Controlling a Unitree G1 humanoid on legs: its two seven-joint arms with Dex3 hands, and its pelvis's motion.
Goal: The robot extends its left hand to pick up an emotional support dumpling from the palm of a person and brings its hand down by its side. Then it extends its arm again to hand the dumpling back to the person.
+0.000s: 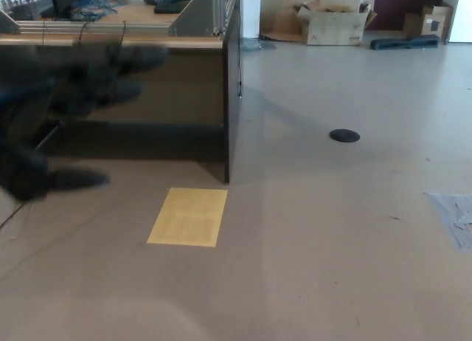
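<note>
Left hand (66, 112): dark motion-blurred smear at far left, apparently empty, finger spread indiscernible; yellow sheet (189, 216) flat on floor (332, 245)

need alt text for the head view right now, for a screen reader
The robot's left hand is a dark motion blur at the left edge, too smeared to show its fingers; no dumpling or person is visible. Behind lies bare floor with a yellow sheet, a wooden desk and a cardboard box.
</note>
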